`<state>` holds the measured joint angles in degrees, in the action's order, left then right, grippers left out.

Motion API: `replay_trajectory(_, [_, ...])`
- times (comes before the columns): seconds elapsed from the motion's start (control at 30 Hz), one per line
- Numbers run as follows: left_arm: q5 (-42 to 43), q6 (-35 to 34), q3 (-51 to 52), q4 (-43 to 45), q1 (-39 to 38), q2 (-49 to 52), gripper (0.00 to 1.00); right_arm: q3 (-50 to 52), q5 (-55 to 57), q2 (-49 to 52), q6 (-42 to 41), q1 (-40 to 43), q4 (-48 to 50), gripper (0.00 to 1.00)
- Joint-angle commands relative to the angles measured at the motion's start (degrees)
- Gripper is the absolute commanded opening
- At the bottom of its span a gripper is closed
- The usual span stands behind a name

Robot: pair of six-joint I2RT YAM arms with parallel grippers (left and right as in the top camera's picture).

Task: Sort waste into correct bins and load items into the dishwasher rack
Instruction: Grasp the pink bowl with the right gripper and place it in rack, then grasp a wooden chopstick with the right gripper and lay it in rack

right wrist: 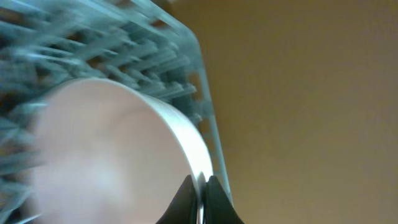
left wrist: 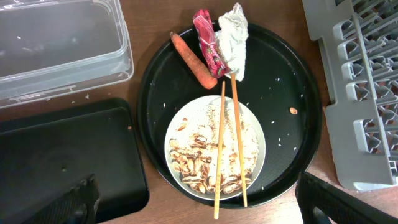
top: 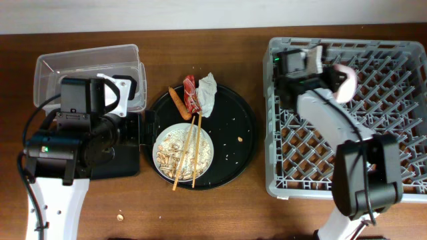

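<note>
My right gripper (top: pixel 335 79) is shut on the rim of a white bowl (top: pixel 347 85), held on edge over the back of the grey dishwasher rack (top: pixel 393 113); the right wrist view shows the jaws (right wrist: pixel 200 202) pinching the bowl (right wrist: pixel 106 149). My left gripper (left wrist: pixel 208 211) is open and empty, near the white plate (left wrist: pixel 261 146) holding beige scraps (left wrist: pixel 199 165) and chopsticks (left wrist: pixel 236 137). Behind the plate lie a carrot stick (left wrist: pixel 193 61), a red-and-white wrapper (left wrist: pixel 208 40) and a white tissue (left wrist: pixel 233 40). The blue cup is out of view.
The plate and waste sit on a large round black tray (top: pixel 237 133). The clear tub (top: pixel 87 63) stands at the back left and the shallow black rectangular tray (top: pixel 123 163) lies under my left arm. A loose crumb (top: pixel 120 217) lies on the table.
</note>
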<state>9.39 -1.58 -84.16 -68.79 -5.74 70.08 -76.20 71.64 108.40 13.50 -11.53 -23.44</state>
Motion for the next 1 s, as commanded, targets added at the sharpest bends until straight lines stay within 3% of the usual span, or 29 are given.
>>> replay_trajectory(0.0, [-0.2,-0.6,-0.3,0.1,-0.2,-0.5,1.0,0.2,-4.1,1.4,-0.4,-4.9,-0.2,0.19])
replay_trajectory(0.03, [-0.2,-0.6,-0.3,0.1,-0.2,-0.5,1.0,0.1,-1.9,-0.3,-0.4,-9.1,-0.2,0.65])
replay_trajectory(0.07, [-0.2,-0.6,-0.3,0.1,-0.2,-0.5,1.0,-1.1,-2.0,-2.8,-0.5,-11.6,-0.2,0.88])
replay_trajectory(0.1, [-0.2,-0.6,-0.3,0.1,-0.2,-0.5,1.0,-2.6,-2.0,-4.6,-0.4,-13.6,-0.4,0.97])
replay_trajectory(0.17, [-0.2,-0.6,-0.3,0.1,-0.2,-0.5,1.0,-5.9,-8.7,-8.5,-0.3,-19.0,-4.3,1.0])
replay_trajectory(0.23, [-0.2,-0.6,-0.3,0.1,-0.2,-0.5,1.0,-9.2,-29.4,-10.0,-7.0,-21.9,-12.5,0.88])
replay_trajectory(0.3, [-0.2,-0.6,-0.3,0.1,-0.2,-0.5,1.0,-10.6,-66.5,-9.9,-22.7,-20.3,-16.4,0.79])
replay_trajectory(0.4, [-0.2,-0.6,-0.3,0.1,-0.2,-0.5,1.0,-10.6,-90.5,-8.2,-33.3,-19.5,-16.7,0.75])
replay_trajectory(0.43, [-0.2,-0.6,-0.3,0.1,-0.2,-0.5,1.0,-10.6,-93.4,-7.5,-36.6,-20.9,-18.6,0.66])
replay_trajectory(0.5, [-0.2,-0.6,-0.3,0.1,-0.2,-0.5,1.0,-9.2,-88.9,-5.0,-41.7,-25.9,-23.8,0.5])
replay_trajectory(0.6, [-0.2,-0.6,-0.3,0.1,-0.2,-0.5,1.0,-8.0,-83.2,0.5,-44.7,-31.6,-24.4,0.46])
replay_trajectory(0.73, [-0.2,-0.6,-0.3,0.1,-0.2,-0.5,1.0,-8.0,-80.8,8.6,-48.5,-32.7,-23.4,0.38])
replay_trajectory(0.8, [-0.2,-0.6,-0.3,0.1,-0.2,-0.5,1.0,-8.0,-83.0,11.4,-48.5,-32.8,-22.9,0.27])
replay_trajectory(0.87, [-0.2,-0.6,-0.3,0.1,-0.2,-0.5,1.0,-8.0,-83.0,11.4,-48.3,-32.8,-22.9,0.14])
replay_trajectory(0.97, [-0.2,-0.6,-0.3,0.1,-0.2,-0.5,1.0,-8.0,-81.0,8.6,-48.2,-32.7,-22.9,0.1])
